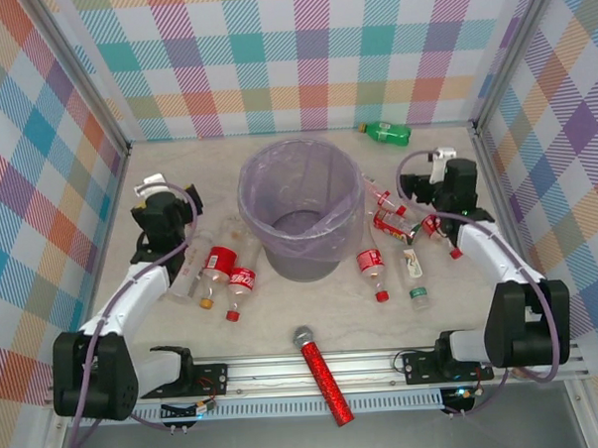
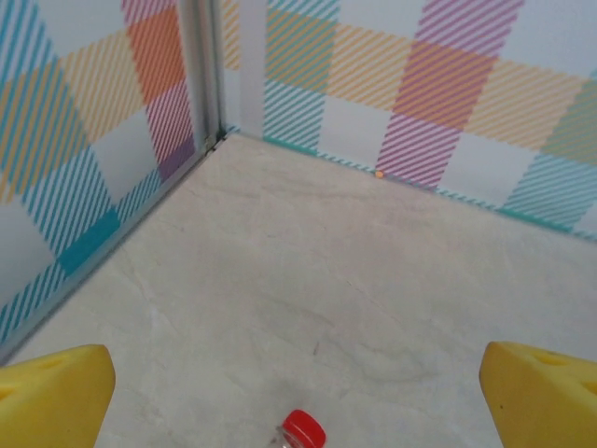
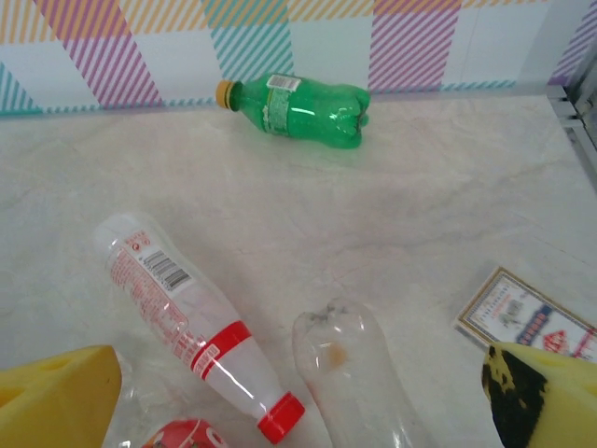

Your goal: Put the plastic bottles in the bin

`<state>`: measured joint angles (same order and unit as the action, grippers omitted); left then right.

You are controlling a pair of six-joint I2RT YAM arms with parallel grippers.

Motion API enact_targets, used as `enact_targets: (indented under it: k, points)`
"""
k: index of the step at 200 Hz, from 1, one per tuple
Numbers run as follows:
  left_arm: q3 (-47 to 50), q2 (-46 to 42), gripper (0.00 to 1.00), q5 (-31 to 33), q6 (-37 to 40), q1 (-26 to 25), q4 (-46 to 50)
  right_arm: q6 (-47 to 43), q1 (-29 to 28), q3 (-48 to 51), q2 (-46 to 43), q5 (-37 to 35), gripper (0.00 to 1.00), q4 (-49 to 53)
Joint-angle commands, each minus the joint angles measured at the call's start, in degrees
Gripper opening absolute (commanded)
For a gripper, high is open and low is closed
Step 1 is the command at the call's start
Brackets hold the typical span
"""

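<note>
Microphone (image 1: 323,376): red glitter, silver head, lying across rail (image 1: 285,365).
Card (image 3: 522,315): printed, flat on table (image 1: 184,328), beyond rail.

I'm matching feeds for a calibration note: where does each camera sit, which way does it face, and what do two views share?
Top external: above and behind left arm and right arm, both in frame, looking down on the table, bin central.
Left wrist: on the left arm, facing the far-left corner; open left claw, yellow fingertips at bottom corners.
Right wrist: on the right arm, facing the back wall past a green bottle; open right claw.
Shared: green bottle, top external and right wrist.
</note>
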<state>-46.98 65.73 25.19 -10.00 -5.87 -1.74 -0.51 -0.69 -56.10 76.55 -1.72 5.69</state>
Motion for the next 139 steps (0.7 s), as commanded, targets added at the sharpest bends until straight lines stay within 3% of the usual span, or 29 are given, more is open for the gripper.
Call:
enact_targets:
  k: [1,55,73,101,123,139]
  points:
    - [-8.92,-1.23,1.00,-1.17,-7.91,0.07,21.09,-4.12,0.34,-8.95,3.99,-0.63,0.99,18.35]
    - [-26.79,5.58,0.99,-29.95,-13.85,-1.09,29.86,-3.63,0.44,-36.34,24.77,3.92,0.99,31.46]
    - [-29.69,6.75,0.99,-32.22,-13.64,-2.43,32.82,-6.61,0.43,-43.97,32.08,5.88,0.99,31.62]
    - [-27.68,4.27,0.99,-33.75,-13.94,-3.39,33.12,-8.88,1.33,-65.56,47.74,7.91,0.99,38.81]
    - [-25.61,2.32,0.99,-33.47,-14.94,-3.62,32.50,-7.68,1.98,-83.13,59.85,9.09,0.99,43.20]
    - [-24.22,1.25,0.99,-33.62,-16.11,-3.97,32.10,-3.04,2.55,-89.21,65.13,10.75,0.99,42.03]
